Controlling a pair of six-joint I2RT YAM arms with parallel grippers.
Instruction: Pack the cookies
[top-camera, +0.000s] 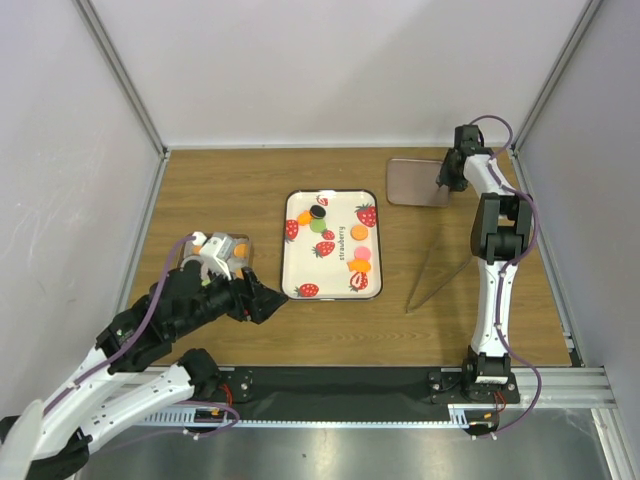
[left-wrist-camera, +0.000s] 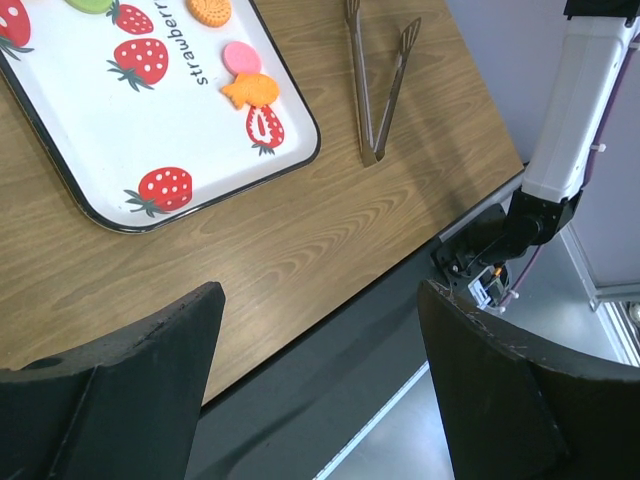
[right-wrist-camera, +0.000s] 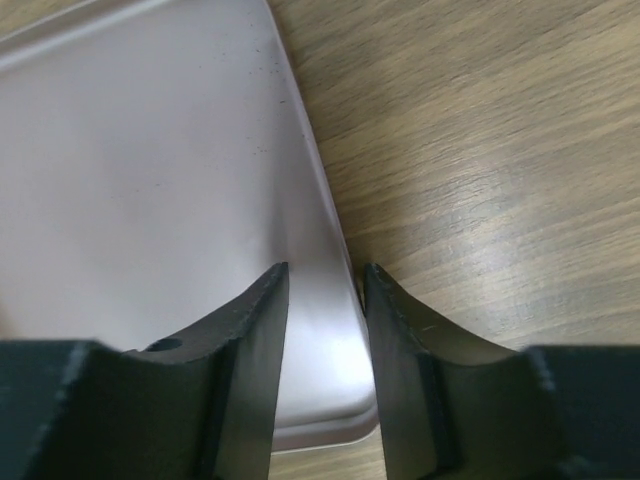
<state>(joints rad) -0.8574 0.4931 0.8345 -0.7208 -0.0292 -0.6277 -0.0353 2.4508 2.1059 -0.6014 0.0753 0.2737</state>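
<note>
cookies (top-camera: 358, 232) lie on the tray (top-camera: 330, 272). right of it, right fingers (right-wrist-camera: 250, 350) straddle the edge of the lid (right-wrist-camera: 130, 200), likely to lift it; grip unclear. left fingers (left-wrist-camera: 150, 370), left of the tray, spread wide.

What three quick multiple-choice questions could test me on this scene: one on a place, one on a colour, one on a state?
1. Where do the tongs lie relative to the tray?
A on it; B beside it, on the table; C under it.
2. What colour is the tray's rim?
A black; B blue; C yellow.
3. How is the left gripper?
A open and empty; B shut tight; C shut on the tongs.
Answers: B, they rest on bare wood; A, a black line edges the white tray; A, its fingers stand wide apart with nothing between.
</note>
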